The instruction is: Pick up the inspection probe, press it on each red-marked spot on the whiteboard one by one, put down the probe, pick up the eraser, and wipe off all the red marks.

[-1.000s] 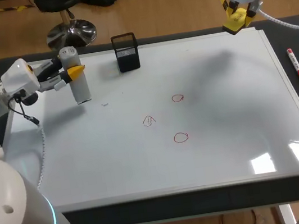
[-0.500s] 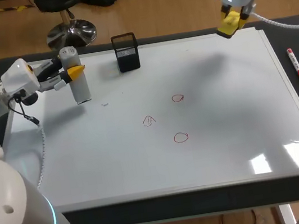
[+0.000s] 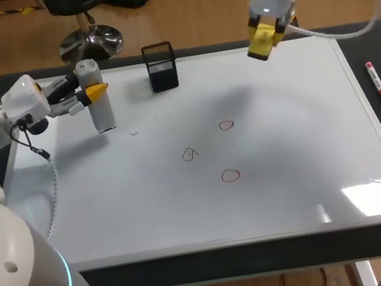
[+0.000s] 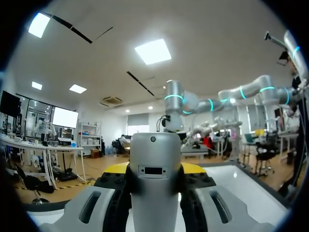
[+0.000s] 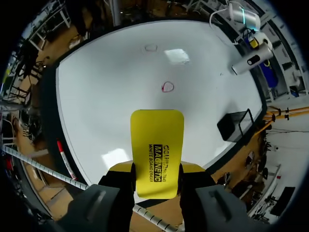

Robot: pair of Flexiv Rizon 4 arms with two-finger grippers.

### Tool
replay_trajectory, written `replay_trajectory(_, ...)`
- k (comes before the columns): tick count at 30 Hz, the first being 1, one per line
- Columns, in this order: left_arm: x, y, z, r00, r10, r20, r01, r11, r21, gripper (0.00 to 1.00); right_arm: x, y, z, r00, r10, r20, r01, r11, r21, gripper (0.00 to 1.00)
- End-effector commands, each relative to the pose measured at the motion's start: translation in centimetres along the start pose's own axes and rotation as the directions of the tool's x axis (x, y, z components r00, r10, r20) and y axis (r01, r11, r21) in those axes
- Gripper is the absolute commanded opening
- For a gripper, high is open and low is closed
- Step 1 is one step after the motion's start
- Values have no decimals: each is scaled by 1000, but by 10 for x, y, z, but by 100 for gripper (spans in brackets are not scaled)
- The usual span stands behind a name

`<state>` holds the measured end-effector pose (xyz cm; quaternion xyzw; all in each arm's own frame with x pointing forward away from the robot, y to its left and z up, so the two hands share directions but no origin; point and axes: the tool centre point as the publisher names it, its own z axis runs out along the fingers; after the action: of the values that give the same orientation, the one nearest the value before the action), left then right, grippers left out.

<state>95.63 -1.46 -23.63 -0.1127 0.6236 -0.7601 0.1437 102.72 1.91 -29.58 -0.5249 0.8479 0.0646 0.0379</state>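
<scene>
Eraser [image 3: 260,45]: yellow, clamped in right tool [image 3: 264,31]. Has shifted leftward along far edge of whiteboard [image 3: 310,167], from far-right corner toward middle; held above surface, not touching.
Meaning: approach to wiping looks under way. Three red marks [image 3: 230,175] in board centre intact, none wiped.
Probe [image 3: 99,103]: unmoved, upright at far-left of board, gripped by left tool [image 3: 90,93].
Pose: right arm comes in from far right, wrist angled down over board. Left arm low, near horizontal, stationary.
</scene>
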Motion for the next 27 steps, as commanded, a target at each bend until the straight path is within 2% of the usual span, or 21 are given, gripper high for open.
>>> replay_trajectory(1,0,0,1,1000,1,1,-1,1000,1,0,-17,34,9,998,-58,-8,59,998,23,0)
replay_trajectory(10,0,0,1,1000,1,1,-1,1000,1,0,-61,110,31,977,-211,-18,211,977,9,0)
replay_trajectory(19,0,0,1,1000,1,1,-1,1000,1,0,-87,161,50,954,-301,-11,301,954,-19,0)
replay_trajectory(27,0,0,1,1000,1,1,-1,1000,1,0,-102,199,77,933,-357,-47,356,934,-34,0)
